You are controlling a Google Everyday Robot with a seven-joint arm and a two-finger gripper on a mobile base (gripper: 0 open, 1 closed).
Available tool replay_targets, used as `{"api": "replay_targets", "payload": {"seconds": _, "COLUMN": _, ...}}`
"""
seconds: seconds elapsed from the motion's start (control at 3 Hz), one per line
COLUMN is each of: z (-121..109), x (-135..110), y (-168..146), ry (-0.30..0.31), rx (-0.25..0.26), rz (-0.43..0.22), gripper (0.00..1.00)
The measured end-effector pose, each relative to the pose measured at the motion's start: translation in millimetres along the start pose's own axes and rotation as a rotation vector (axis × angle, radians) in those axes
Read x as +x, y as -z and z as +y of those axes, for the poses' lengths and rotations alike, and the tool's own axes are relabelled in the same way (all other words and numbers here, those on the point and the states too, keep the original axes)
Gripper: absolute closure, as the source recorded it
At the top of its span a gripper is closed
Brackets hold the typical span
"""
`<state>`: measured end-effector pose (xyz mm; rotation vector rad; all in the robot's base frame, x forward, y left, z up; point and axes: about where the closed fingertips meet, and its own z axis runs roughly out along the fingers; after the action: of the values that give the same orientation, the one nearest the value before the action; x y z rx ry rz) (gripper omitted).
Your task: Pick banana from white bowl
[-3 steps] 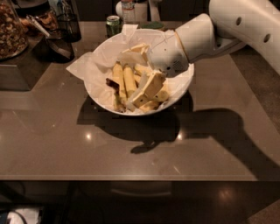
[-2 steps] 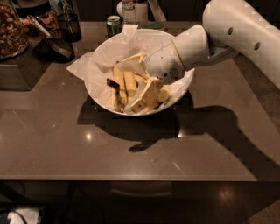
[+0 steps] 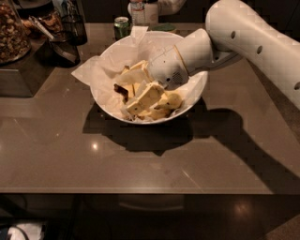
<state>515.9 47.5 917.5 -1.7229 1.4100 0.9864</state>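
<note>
The white bowl [image 3: 103,101] with crinkled white paper lining [image 3: 92,70] stands on the brown table, back centre. In it lies the banana [image 3: 169,100], yellow, with its dark brown stem [image 3: 121,91] pointing left. My gripper [image 3: 142,104] reaches down into the bowl from the right, right on top of the banana. Its fingers cover the bowl's middle and hide much of the banana. The arm [image 3: 253,42] comes in from the upper right.
A green drink can [image 3: 121,26] stands just behind the bowl. A jar of nuts [image 3: 11,33] and a dark holder with tongs [image 3: 61,40] stand at the back left. A bottle [image 3: 140,11] is at the back. The table's front edge [image 3: 140,191] runs below.
The arm has swung a little and the gripper has sunk slightly lower and left into the bowl, onto the banana. The bowl has stayed put.
</note>
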Motion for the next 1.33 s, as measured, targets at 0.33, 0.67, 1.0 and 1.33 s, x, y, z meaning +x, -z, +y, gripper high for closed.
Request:
{"api": "replay_targets", "payload": {"seconds": 0.33, "z": 1.3, "x": -11.1, "y": 3.1, "ry": 0.011, "rx": 0.011, "rz": 0.001, "gripper": 0.6}}
{"api": "replay_targets", "payload": {"seconds": 0.67, "z": 6.3, "x": -16.3, "y": 9.9, "ry": 0.007, "rx": 0.037, "rz": -0.004, "gripper": 0.83}}
{"api": "replay_targets", "payload": {"seconds": 1.0, "z": 13.0, "x": -17.2, "y": 16.5, "ry": 0.003, "rx": 0.069, "rz": -0.011, "gripper": 1.0}}
{"api": "replay_targets", "payload": {"seconds": 1.33, "z": 8.3, "x": -40.6, "y": 28.8, "ry": 0.082, "rx": 0.107, "rz": -0.021, "gripper": 1.0}}
